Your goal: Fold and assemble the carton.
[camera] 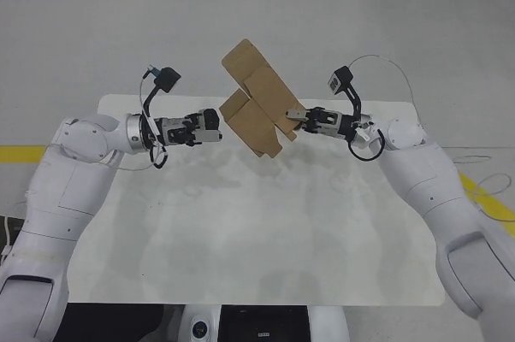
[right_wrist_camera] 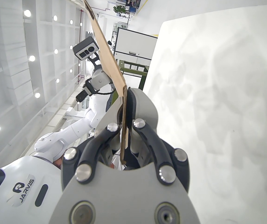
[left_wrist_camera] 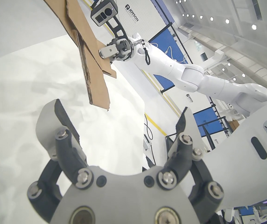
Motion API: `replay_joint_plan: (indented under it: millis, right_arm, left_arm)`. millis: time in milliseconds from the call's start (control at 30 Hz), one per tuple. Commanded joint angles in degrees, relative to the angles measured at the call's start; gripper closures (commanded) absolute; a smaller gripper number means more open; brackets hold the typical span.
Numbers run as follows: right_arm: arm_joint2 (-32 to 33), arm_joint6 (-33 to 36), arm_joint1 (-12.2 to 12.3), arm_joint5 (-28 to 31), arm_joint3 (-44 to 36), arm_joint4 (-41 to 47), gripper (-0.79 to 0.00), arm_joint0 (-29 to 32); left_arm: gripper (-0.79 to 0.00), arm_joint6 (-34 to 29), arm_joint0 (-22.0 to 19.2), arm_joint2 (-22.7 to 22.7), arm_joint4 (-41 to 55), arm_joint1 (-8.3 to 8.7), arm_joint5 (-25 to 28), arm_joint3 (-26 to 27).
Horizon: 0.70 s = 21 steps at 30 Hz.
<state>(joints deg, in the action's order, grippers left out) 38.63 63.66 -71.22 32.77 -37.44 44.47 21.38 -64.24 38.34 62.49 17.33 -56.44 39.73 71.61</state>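
The left gripper [left_wrist_camera: 121,110] sits closest in its own wrist view, its two fingers spread wide with nothing between them, aimed toward the lower corner of the carton [camera: 259,98]. The carton is a flattened brown cardboard blank, lifted off the white surface [camera: 257,248] and hanging tilted in the air above its far part, between the two arms. The right gripper [right_wrist_camera: 125,94] is clamped on one edge of it. Its wrist view shows the board pinched edge-on between the pads, so the whole blank hangs from that single grip.

The step in hand appears to be bringing the free gripper onto the opposite side so the blank can be opened into a tube. To do it well, the left gripper should probably meet the nearest hanging panel squarely, with the board's edge running straight into the gap between the fingers. It should close on a single layer near a crease rather than on both layers together; whether the layers stand apart enough there is hard to tell. The right arm would best hold steady, since a one-sided pinch lets the board swing or pivot. With both sides gripped, a gentle pull apart should spare the flaps from buckling.
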Motion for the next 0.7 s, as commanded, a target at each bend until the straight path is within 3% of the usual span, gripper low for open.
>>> replay_joint_plan:
  millis: [0,400,567,667]
  right_arm:
    - [0.28,0.34,-0.26,0.04,0.35,-0.03,0.000,-0.10]
    - [1.83,1.80,-1.78,0.49,1.48,-0.21,0.000,0.18]
    - [2.58,2.45,-2.15,0.48,2.03,-0.61,0.000,0.40]
    - [3.05,2.89,-2.37,0.29,2.20,-0.66,0.000,0.55]
  left_arm:
    - [-0.785,1.79,0.49,-0.68,-2.37,-0.16,0.31,0.40]
    - [-0.785,9.20,1.47,-2.56,-7.87,-0.87,-3.13,2.95]
    - [-0.779,13.32,1.81,-2.32,-10.08,-1.05,-7.02,2.83]
    - [-0.591,14.20,1.94,-2.34,-10.55,-1.14,-8.45,3.12]
